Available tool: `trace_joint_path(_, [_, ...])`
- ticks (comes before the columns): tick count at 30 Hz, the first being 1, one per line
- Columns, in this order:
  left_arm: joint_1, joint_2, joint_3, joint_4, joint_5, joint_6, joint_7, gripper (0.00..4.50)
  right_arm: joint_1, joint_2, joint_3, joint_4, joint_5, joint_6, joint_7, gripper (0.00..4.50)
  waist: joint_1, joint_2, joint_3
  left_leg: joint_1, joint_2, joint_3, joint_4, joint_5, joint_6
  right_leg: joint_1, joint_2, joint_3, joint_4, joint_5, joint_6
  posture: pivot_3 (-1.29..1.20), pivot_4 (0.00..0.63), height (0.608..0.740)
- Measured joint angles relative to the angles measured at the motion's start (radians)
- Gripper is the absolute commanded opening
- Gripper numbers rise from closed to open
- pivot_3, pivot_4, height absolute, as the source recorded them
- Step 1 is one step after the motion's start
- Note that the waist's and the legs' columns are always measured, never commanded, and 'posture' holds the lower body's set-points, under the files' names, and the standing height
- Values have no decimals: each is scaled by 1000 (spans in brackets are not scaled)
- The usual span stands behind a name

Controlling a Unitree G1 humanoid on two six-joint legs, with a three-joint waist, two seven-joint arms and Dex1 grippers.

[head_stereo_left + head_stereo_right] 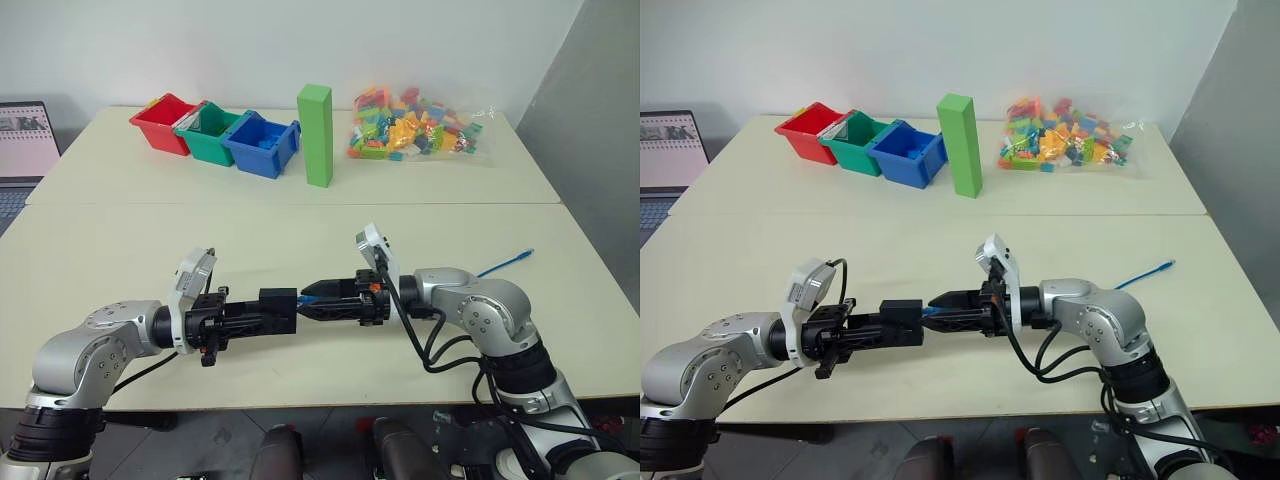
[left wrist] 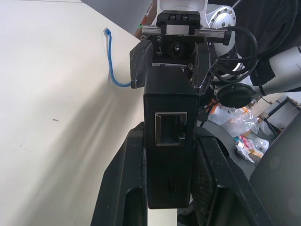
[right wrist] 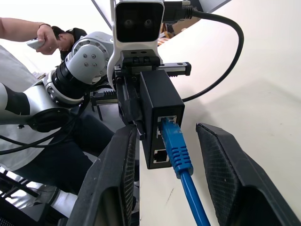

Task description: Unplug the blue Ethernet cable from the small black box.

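Box: our left gripper (image 1: 285, 312) is clamped on the small black box (image 3: 160, 110).
Plug: the blue Ethernet cable (image 3: 176, 148) lies lengthwise between our right gripper (image 3: 164, 155) jaws, spread apart, probably not touching.

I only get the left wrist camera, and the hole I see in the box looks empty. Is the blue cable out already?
Observer: No. The right wrist view shows the other side of the small black box, and the blue Ethernet cable is plugged into a port there.
Operator: Is the other hand grabbing the plug?
Observer: Not yet. The right gripper is open, with one finger on each side of the plug and neither touching it.
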Motion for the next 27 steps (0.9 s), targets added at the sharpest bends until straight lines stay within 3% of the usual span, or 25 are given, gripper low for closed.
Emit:
trace_joint_path(7, [1,-5,0,-4,0,1,11,795,0,-2,0,8,0,3,-4,2116,0,0,0,0,0,0,0,0,0,0,0,0,0,0,0,0,150,740])
trace_joint_path(8, [1,-5,0,-5,0,1,13,795,0,-3,0,8,0,3,-3,1741,0,0,0,0,0,0,0,0,0,0,0,0,0,0,0,0,150,740])
trace_joint_path(16, [5,-5,0,-8,-2,2,16,795,0,-10,0,8,4,8,16,105,0,0,0,0,0,0,0,0,0,0,0,0,0,0,0,0,150,740])
trace_joint_path(27, [12,-4,-1,-13,-3,4,-5,795,0,-16,0,8,13,21,40,92,0,0,0,0,0,0,0,0,0,0,0,0,0,0,0,0,150,740])
